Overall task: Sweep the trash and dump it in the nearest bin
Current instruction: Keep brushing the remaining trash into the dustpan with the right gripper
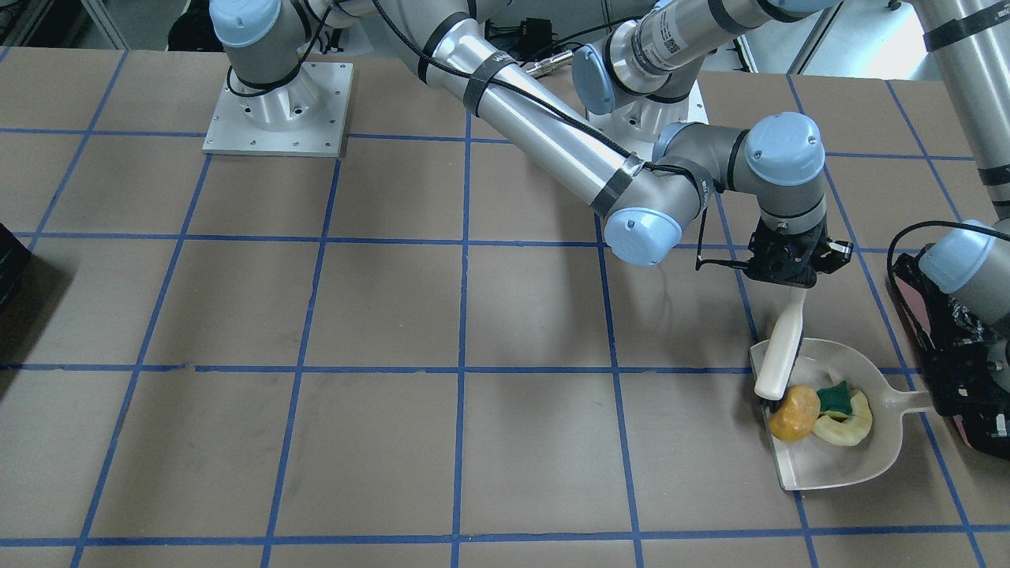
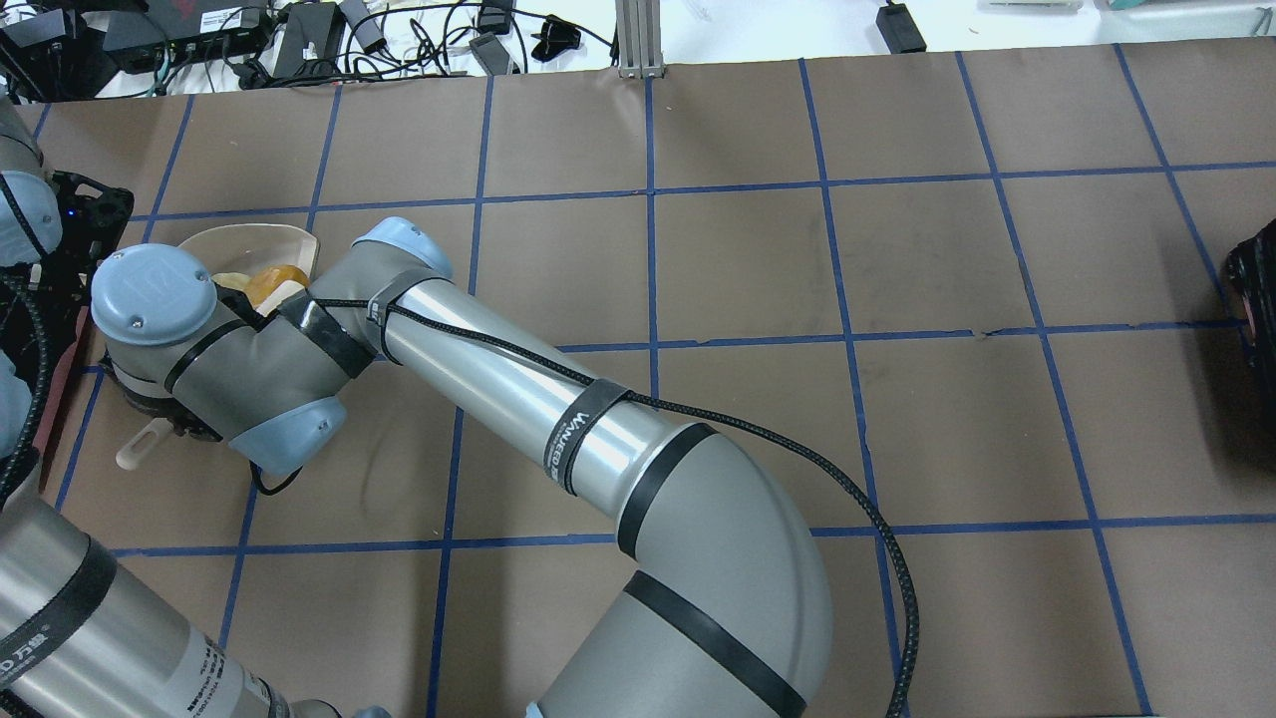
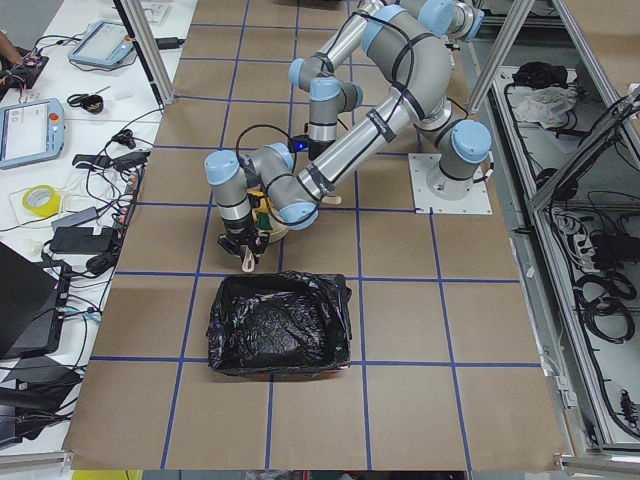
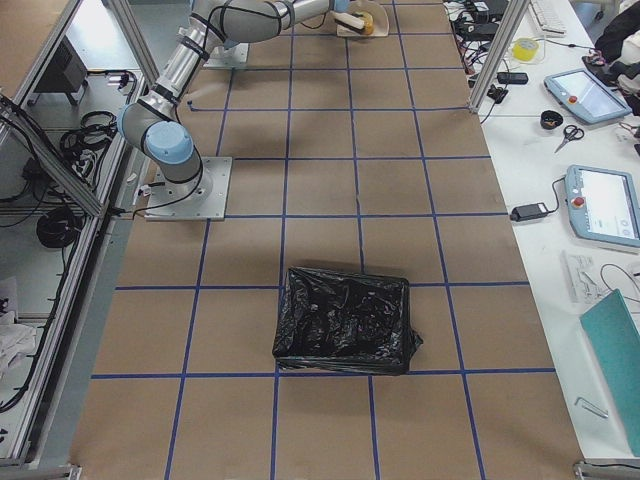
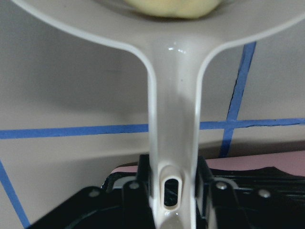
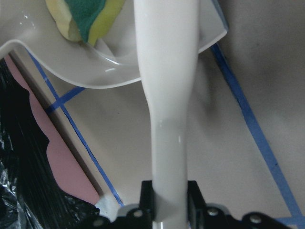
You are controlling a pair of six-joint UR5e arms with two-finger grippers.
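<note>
A white dustpan lies on the table at the robot's far left. It holds the trash: the yellow-orange lump, the pale yellow crescent and the green-and-yellow sponge wedge. My left gripper is shut on the dustpan's handle. My right gripper is shut on the white brush, whose head rests against the lump at the pan's mouth. The pink-sided bin with its black bag stands right behind the pan's handle. Its pink side shows in the right wrist view.
The right arm reaches across the table to the left side. A second black bin stands far off at the table's right end. The arm bases are bolted at the robot's edge. Blue tape lines grid the brown table.
</note>
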